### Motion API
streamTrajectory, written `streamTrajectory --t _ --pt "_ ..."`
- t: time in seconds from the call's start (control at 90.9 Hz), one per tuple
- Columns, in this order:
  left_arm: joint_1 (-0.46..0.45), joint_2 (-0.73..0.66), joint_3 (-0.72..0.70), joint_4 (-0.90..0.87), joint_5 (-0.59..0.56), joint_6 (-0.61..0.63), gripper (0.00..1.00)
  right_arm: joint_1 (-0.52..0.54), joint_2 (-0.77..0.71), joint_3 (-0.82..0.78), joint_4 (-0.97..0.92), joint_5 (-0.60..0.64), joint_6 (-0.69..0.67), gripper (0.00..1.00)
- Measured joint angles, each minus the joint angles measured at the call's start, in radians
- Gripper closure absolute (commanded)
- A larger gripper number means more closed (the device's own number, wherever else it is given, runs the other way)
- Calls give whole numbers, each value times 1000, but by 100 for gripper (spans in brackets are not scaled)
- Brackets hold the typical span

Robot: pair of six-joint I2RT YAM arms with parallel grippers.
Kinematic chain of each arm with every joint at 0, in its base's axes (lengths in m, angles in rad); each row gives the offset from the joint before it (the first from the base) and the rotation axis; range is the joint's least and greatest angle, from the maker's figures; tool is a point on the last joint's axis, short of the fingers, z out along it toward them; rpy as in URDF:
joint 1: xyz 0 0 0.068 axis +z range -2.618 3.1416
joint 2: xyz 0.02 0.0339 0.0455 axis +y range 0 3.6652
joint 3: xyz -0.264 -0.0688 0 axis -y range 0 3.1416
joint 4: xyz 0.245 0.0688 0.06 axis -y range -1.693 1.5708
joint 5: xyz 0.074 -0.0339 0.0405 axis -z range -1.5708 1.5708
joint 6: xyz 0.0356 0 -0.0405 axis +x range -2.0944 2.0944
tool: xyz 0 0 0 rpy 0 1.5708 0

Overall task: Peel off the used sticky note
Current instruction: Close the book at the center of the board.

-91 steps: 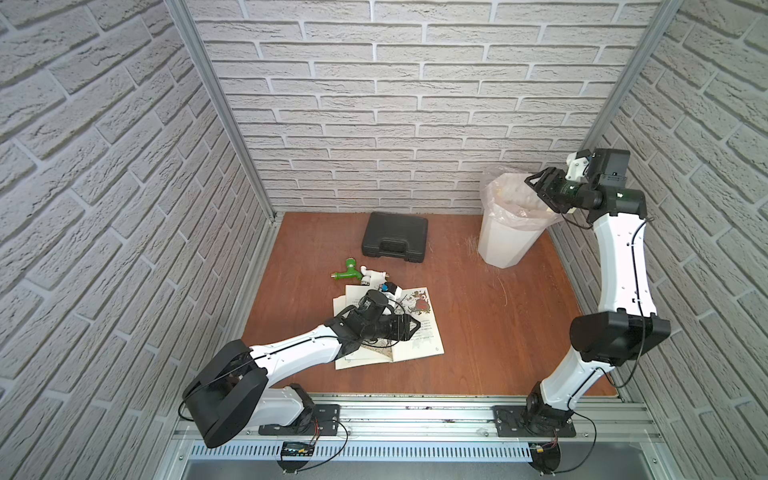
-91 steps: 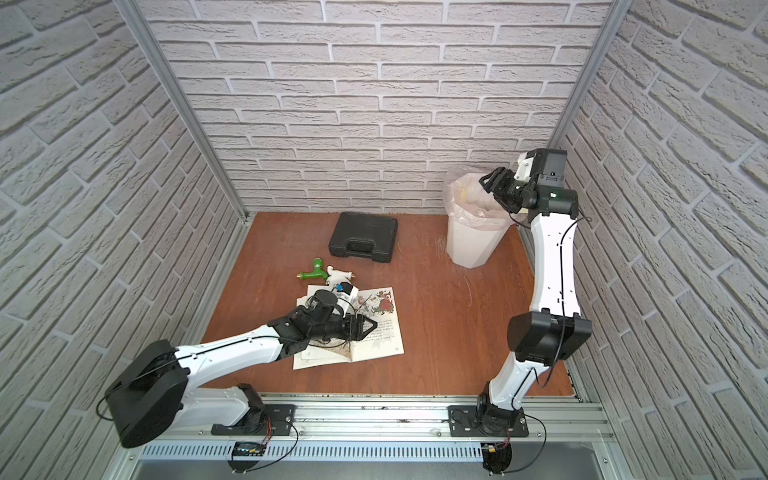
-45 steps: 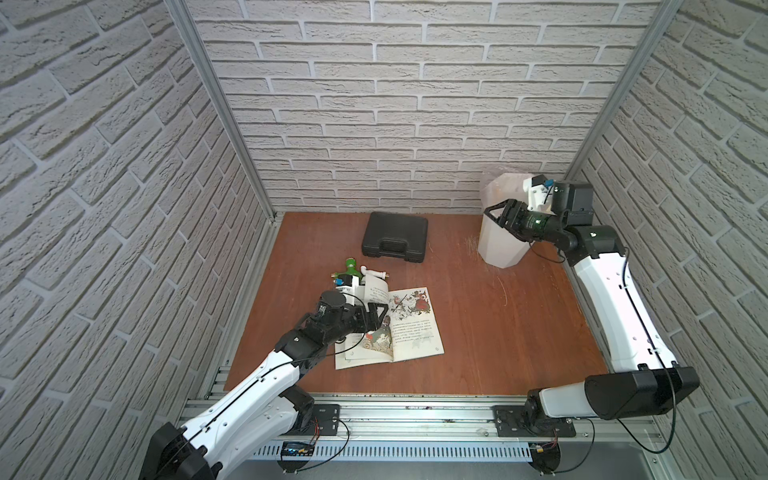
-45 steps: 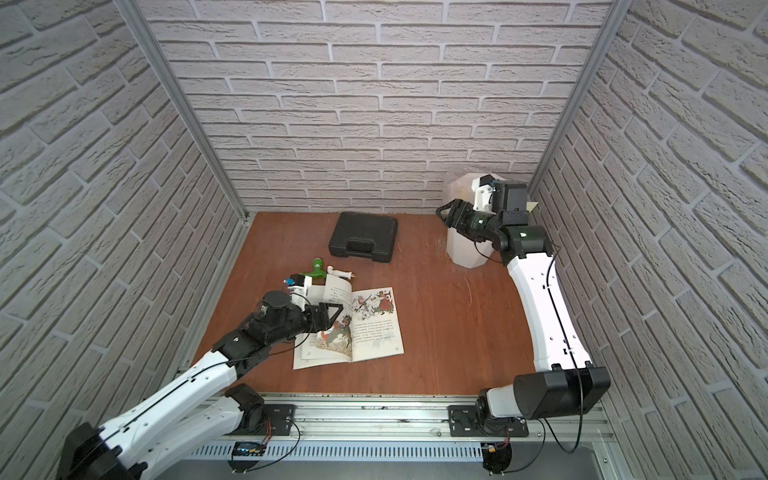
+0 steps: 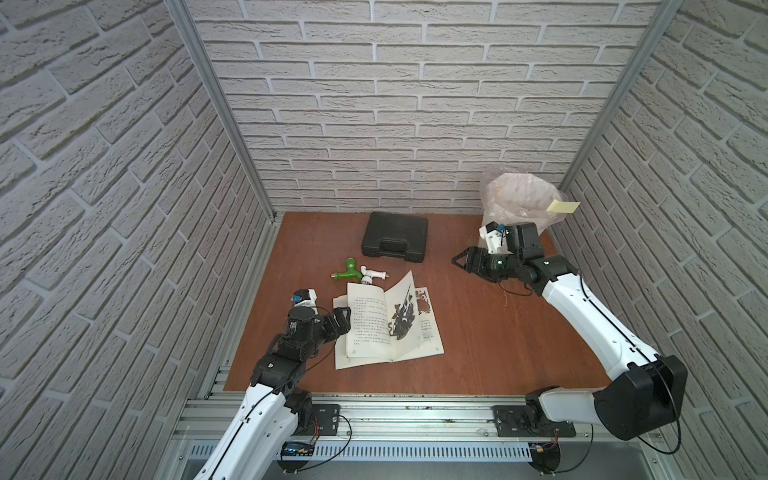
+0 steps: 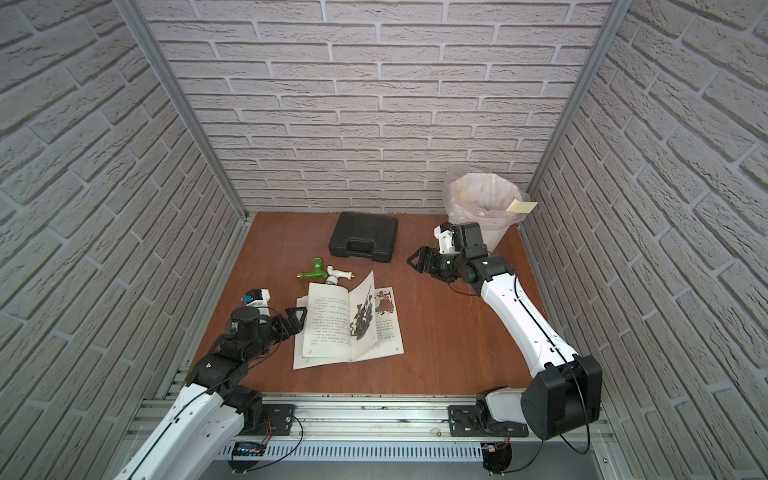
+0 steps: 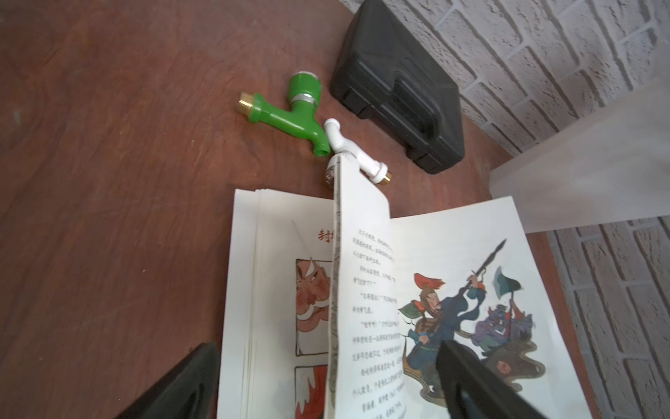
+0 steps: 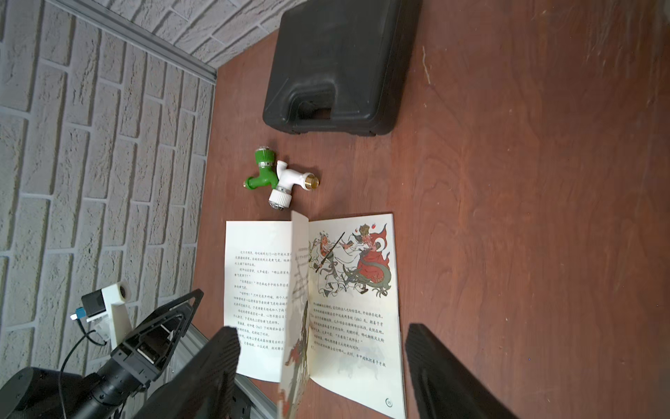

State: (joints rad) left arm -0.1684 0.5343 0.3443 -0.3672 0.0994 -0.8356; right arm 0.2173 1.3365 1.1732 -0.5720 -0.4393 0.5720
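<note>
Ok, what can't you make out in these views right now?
Sticky note: on the liner at the rim of the bin in both top views; too small to read or to tell how it clings.
Bin contents: hidden by the cloudy liner, both top views.
Book: in the left wrist view a raised page hides part of the spread behind it.
White tap: same view, that page covers one end.

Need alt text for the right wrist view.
An open picture book lies on a brown wooden table, one page standing up near its spine, seen between the two black fingers of the open right hand. Beyond it lie a green tap beside a white tap, then a closed black case.
</note>
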Motion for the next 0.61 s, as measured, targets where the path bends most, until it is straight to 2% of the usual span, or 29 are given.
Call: streamTrajectory --t 0.275,0.605 --pt "109 51 -124 66 107 -78 2 31 -2 -123 65 0 18 17" --pt "146 165 -172 246 253 -113 2 36 -2 -138 109 -8 27 17"
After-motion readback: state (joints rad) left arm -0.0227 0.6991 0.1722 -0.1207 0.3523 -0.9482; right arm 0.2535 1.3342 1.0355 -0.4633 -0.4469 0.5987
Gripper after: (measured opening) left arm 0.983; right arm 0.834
